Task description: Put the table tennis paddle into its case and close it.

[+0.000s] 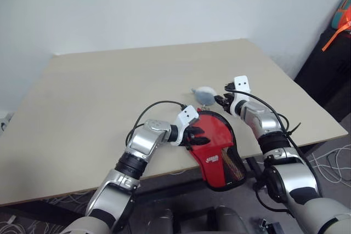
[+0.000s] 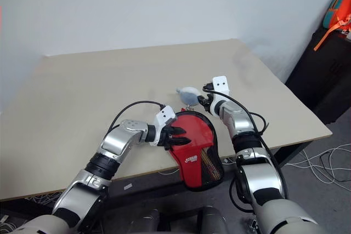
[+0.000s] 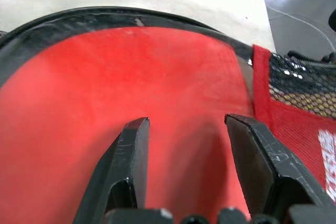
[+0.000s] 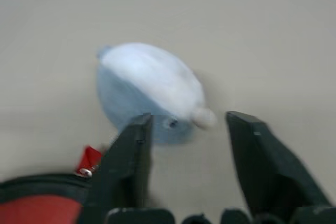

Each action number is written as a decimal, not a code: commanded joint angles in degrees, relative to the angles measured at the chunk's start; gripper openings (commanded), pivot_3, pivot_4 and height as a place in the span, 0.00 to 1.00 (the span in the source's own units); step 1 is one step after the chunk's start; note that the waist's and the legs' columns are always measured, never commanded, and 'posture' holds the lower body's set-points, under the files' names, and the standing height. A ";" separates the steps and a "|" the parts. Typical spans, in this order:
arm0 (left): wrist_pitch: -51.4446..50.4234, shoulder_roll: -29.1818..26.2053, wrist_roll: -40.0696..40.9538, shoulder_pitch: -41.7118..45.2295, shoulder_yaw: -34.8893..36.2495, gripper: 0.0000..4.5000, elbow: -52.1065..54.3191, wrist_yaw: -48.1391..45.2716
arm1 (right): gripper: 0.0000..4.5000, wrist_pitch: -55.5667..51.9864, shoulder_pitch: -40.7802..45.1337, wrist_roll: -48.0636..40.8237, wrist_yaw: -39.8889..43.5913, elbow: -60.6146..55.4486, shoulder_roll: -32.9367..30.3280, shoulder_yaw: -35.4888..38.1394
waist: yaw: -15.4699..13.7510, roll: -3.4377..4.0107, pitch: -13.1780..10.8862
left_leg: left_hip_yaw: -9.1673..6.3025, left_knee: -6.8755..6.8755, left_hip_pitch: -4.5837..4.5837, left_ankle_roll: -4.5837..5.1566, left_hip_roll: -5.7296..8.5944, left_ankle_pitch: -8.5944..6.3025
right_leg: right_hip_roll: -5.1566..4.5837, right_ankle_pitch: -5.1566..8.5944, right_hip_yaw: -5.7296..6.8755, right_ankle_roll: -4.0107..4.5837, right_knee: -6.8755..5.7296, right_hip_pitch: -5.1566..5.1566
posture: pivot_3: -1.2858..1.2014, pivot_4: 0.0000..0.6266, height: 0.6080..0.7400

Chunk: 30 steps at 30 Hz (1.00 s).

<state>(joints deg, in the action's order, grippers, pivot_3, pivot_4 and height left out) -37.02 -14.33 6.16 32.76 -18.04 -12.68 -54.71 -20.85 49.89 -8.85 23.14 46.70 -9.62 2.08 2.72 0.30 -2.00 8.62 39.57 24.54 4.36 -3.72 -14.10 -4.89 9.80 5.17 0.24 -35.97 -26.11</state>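
The case (image 1: pixel 223 186), black-rimmed with a mesh section, lies at the table's near edge and partly overhangs it. The table tennis paddle (image 1: pixel 217 131) shows its red face inside the case, with a white logo toward the near end; its handle is hidden. My left gripper (image 1: pixel 197 137) is open, its fingers (image 3: pixel 128 156) spread over the red face (image 3: pixel 131 77) inside the black rim (image 3: pixel 105 14). My right gripper (image 1: pixel 221 101) is open just beyond the case's far end, holding nothing, with a small grey-white egg-shaped object (image 4: pixel 149 90) right in front of its fingertips.
The beige table (image 1: pixel 109 97) stretches wide to the left and back. A red zipper tag (image 4: pixel 88 160) sits at the case's far end. A black piece of furniture (image 1: pixel 329 64) with a teal-orange bag (image 2: pixel 335 9) stands right of the table. Cables lie on the floor.
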 commanded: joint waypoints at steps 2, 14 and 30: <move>-1.53 -0.69 0.27 -1.04 -0.67 0.53 2.59 1.24 | 0.91 4.98 6.05 0.95 -1.03 7.15 1.56 0.73 | -0.04 0.00 0.00 | 0.01 0.01 0.01 -0.01 0.01 0.00 | -0.02 0.00 0.00 0.00 -0.01 0.00 | 0.52 0.00 0.88; -5.26 -1.70 2.05 -3.82 0.25 0.53 8.91 4.93 | 0.91 13.83 14.80 4.48 -6.14 25.87 4.21 1.32 | 0.00 0.02 0.01 | 0.08 0.01 -0.01 -0.27 0.01 -0.07 | -0.02 0.00 -0.05 0.00 -0.06 -0.01 | 0.52 0.00 0.88; -8.22 -2.19 2.44 -4.06 -0.07 0.53 9.50 9.73 | 0.21 14.18 16.13 4.13 -10.02 28.18 6.99 5.30 | 0.29 0.04 0.03 | 0.09 0.01 -0.02 -0.32 0.00 -0.04 | -0.01 0.00 -0.04 0.00 -0.11 -0.01 | 0.52 0.00 0.88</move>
<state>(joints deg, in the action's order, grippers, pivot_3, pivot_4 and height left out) -44.73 -16.15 9.59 28.12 -17.46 -2.79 -46.16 -8.08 63.71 -4.33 13.85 76.04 -2.61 6.21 3.01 0.33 -1.98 8.71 39.58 24.52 4.04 -3.71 -14.15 -4.90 9.80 5.13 0.23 -36.08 -26.12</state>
